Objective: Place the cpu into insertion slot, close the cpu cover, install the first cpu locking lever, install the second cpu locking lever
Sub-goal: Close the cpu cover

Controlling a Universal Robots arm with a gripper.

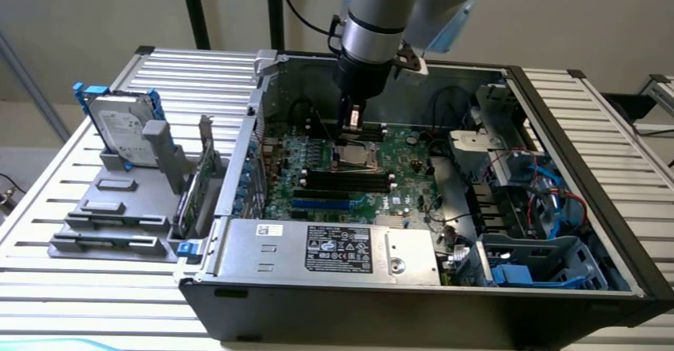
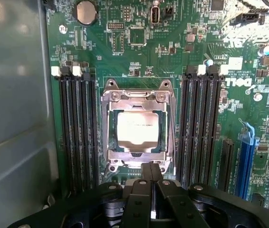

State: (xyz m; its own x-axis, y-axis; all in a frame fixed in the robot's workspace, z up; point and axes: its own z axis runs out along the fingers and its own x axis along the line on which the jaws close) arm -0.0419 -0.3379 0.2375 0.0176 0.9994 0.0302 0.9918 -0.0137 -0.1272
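One Universal Robots arm reaches down into an open computer case (image 1: 589, 122) that lies on a slatted metal table (image 1: 621, 185). Its gripper (image 1: 353, 119) hangs over the middle of the green motherboard (image 2: 139, 47). In the wrist view the gripper's (image 2: 152, 167) two dark fingers are pressed together with nothing between them. Their tips are at the edge of the insertion slot (image 1: 356, 157); whether they touch it I cannot tell.

The cpu (image 2: 135, 127) lies flat in the slot, silvery face up. The cpu cover (image 2: 139, 96) is folded down over it, and the chip shows through the cover's window. The slot sits between two banks of long black memory slots (image 2: 77, 128), one bank on each side. A round coin battery (image 2: 86, 12) sits near a corner of the board, and a blue expansion slot (image 2: 246, 156) lies beyond one memory bank.

A grey labelled power-supply box (image 1: 337, 248) lies along the case's edge nearest the exterior camera. At the exterior view's left, outside the case, a hard drive (image 1: 118, 126) leans upright in a grey holder (image 1: 110, 209) on the table.
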